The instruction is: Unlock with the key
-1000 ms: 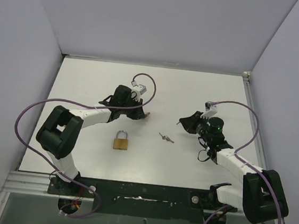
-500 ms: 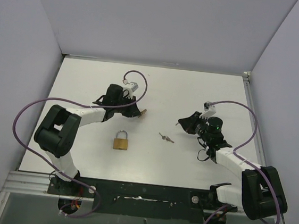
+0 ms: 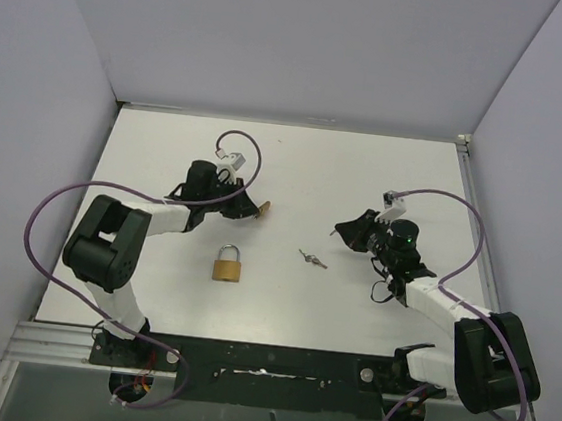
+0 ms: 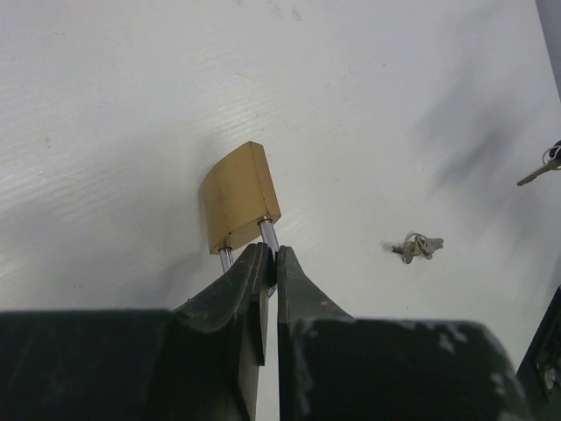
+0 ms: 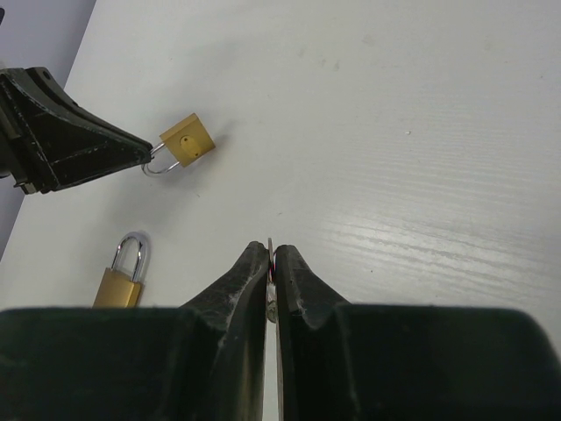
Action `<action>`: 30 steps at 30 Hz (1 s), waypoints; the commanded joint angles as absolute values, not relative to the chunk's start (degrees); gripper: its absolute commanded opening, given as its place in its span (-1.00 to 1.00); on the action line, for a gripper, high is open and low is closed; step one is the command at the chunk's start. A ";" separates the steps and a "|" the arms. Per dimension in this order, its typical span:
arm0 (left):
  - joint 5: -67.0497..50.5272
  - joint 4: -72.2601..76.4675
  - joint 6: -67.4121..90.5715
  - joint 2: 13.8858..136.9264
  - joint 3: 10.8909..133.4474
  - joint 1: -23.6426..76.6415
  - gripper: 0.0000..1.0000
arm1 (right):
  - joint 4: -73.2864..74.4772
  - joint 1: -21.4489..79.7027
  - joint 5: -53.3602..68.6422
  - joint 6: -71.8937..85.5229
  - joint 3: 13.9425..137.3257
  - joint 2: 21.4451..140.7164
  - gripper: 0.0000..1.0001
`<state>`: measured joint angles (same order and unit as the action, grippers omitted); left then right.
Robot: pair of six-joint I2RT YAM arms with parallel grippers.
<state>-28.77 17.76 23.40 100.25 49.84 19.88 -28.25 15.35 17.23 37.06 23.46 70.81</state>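
Observation:
My left gripper (image 4: 272,254) is shut on the steel shackle of a small brass padlock (image 4: 238,195) and holds it near the table; from above the lock (image 3: 262,209) sticks out of the fingers at centre left. In the right wrist view this padlock (image 5: 188,140) faces my right gripper (image 5: 271,253), which is shut on a thin key (image 5: 270,246), its tip just showing between the fingertips. From above the right gripper (image 3: 340,229) is well to the right of the held lock. The key's tip also shows in the left wrist view (image 4: 545,167).
A larger brass padlock (image 3: 228,264) lies flat near the table's front centre, also in the right wrist view (image 5: 123,279). A loose bunch of keys (image 3: 311,259) lies between the arms, also in the left wrist view (image 4: 416,246). Purple cables loop over both arms.
My left gripper has drawn back to the left and slightly away with the small padlock in it. The right arm has hardly moved.

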 commanded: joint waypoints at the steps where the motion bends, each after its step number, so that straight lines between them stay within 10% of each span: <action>1: -31.81 27.41 26.60 101.37 48.20 18.25 -1.00 | -31.07 15.13 17.50 36.83 25.48 68.89 -1.00; 30: -31.64 42.24 33.73 104.85 39.98 13.59 -0.87 | -29.77 15.12 17.49 36.47 25.67 68.28 -1.00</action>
<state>-31.73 37.41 33.06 104.18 40.34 14.46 -28.21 15.35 17.21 37.01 23.46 69.69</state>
